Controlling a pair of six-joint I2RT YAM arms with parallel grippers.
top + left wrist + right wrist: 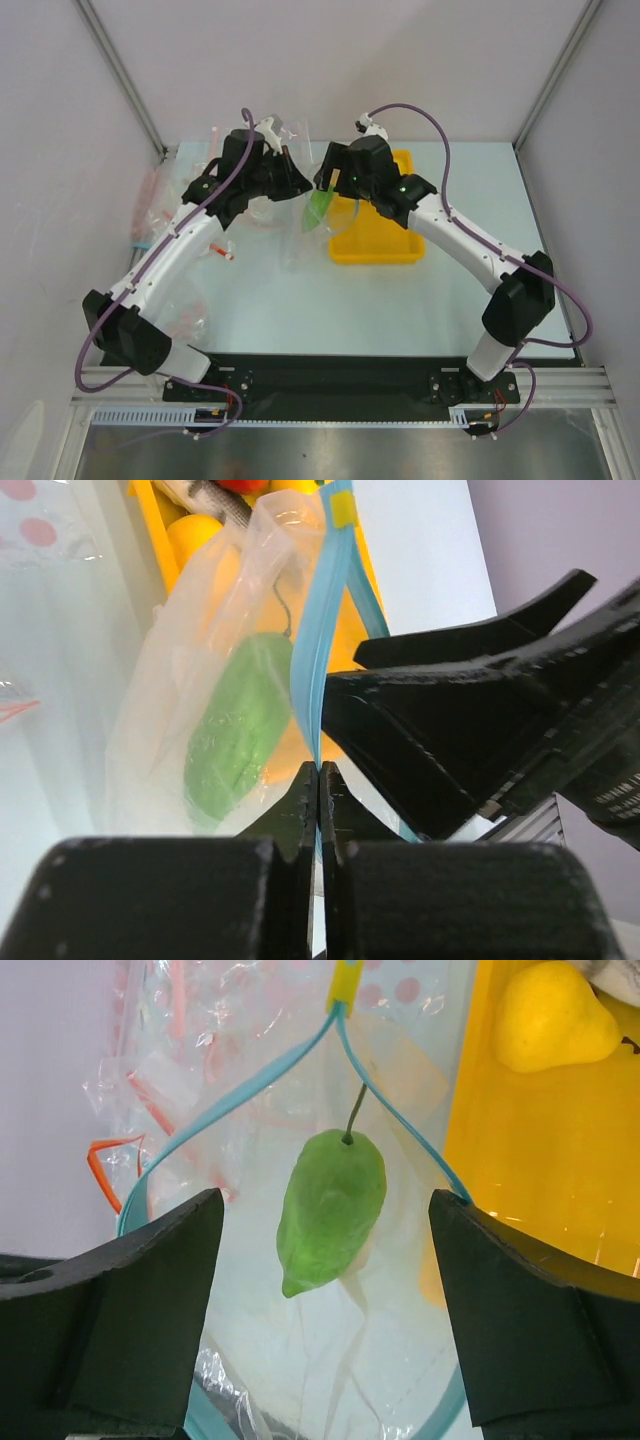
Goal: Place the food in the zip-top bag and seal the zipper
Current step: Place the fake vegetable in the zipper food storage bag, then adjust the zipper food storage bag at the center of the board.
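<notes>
The clear zip-top bag (pixel 300 243) is held up with its mouth open beside the yellow tray. My left gripper (pixel 296 185) is shut on the light-blue zipper (pixel 315 650) at the mouth's edge (pixel 318 772). The green vegetable (pixel 330 1205) lies inside the bag, seen through the plastic in the left wrist view (pixel 235 725) and from above (pixel 320 205). My right gripper (pixel 325 1200) is open and empty just above the bag's mouth (pixel 330 185), inside the zipper loop (pixel 230 1100). A yellow fruit (pixel 550 1015), another yellow fruit (pixel 195 535), the grey fish (pixel 215 500) and the red fruit (pixel 245 484) lie in the tray.
The yellow tray (pixel 385 250) stands right of the bag, under the right arm. Clear bags with pink or red strips (pixel 150 210) lie at the table's left side, and one lies near the left arm's base (pixel 190 320). They also show behind the bag (pixel 150 1110).
</notes>
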